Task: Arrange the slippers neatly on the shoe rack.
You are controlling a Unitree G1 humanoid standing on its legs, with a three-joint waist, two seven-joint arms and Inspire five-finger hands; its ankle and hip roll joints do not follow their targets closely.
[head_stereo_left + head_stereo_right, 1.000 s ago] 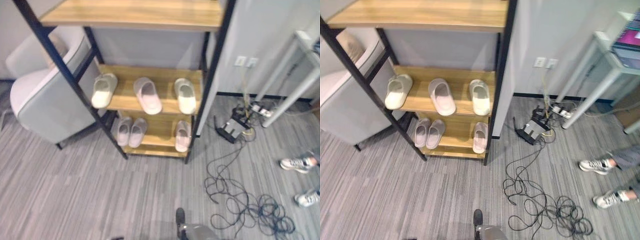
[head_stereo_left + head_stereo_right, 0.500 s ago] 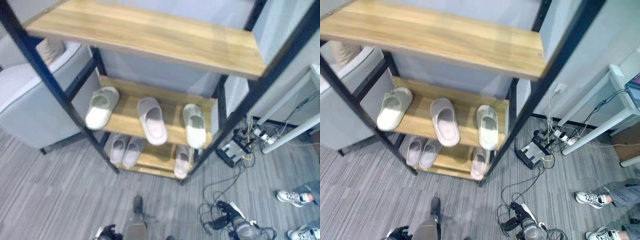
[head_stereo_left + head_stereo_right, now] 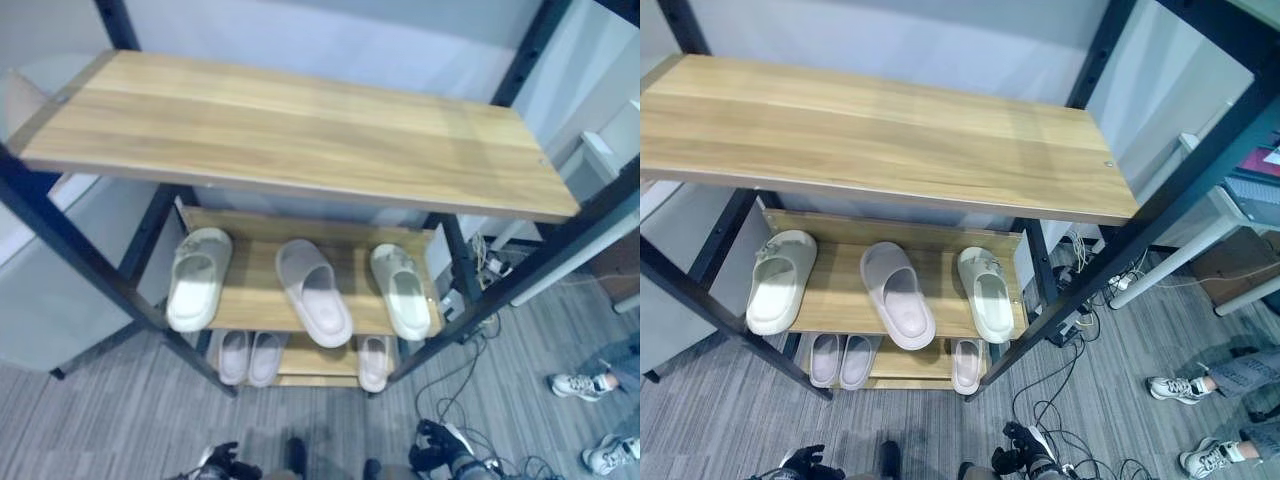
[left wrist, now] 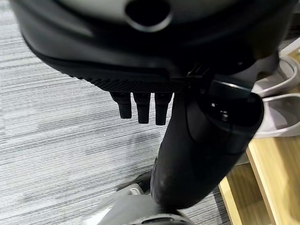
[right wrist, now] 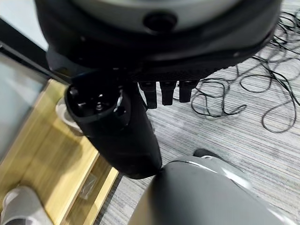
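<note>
Each robot hand is dark and bulky: the left robot hand [image 4: 197,140] has a glossy black rounded thumb, a row of short black fingers [image 4: 140,105] with ridged ends, and a finely ribbed strip along the palm edge; the right robot hand [image 5: 117,136] looks alike, its thumb base showing small screws, with a round hole in its housing

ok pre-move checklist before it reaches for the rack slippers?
1. Left hand free, low by the floor: ok.
2. Right hand free, holding nothing: ok.
3. Middle shelf trio matched: not ok, pink slipper sits angled between white slipper and another white slipper.
4. Bottom shelf pair together: ok; single slipper apart.
5. Person's shoes clear of rack: ok.
</note>
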